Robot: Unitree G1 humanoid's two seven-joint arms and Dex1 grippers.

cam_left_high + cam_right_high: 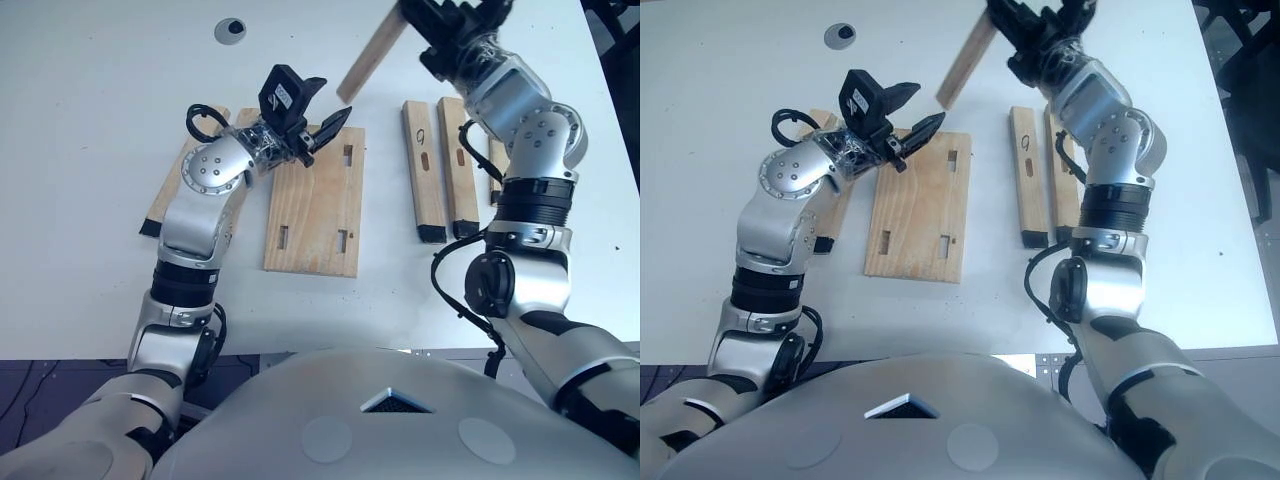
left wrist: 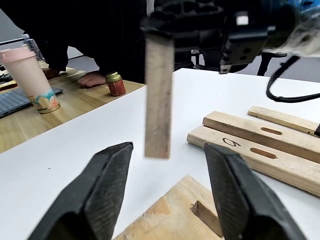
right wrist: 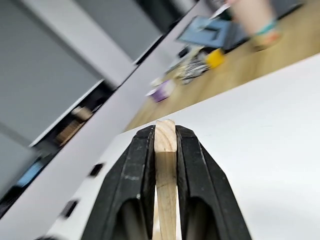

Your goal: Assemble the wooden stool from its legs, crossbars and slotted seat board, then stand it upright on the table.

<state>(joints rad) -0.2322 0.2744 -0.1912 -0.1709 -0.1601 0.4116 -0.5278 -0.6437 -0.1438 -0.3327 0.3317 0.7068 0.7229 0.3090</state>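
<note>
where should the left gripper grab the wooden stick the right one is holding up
Take the stick by its free lower half, closing on its two flat faces, coming from the near left. The right gripper clamps the top end, so only the lower part is bare. It hangs just ahead of the open left gripper, in line with its gap, so little realignment seems needed.

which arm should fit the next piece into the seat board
Right, probably. The right gripper is shut on a pale wooden bar, raised beyond the flat slotted wooden seat board; the left gripper hangs open and empty above that board.
</note>
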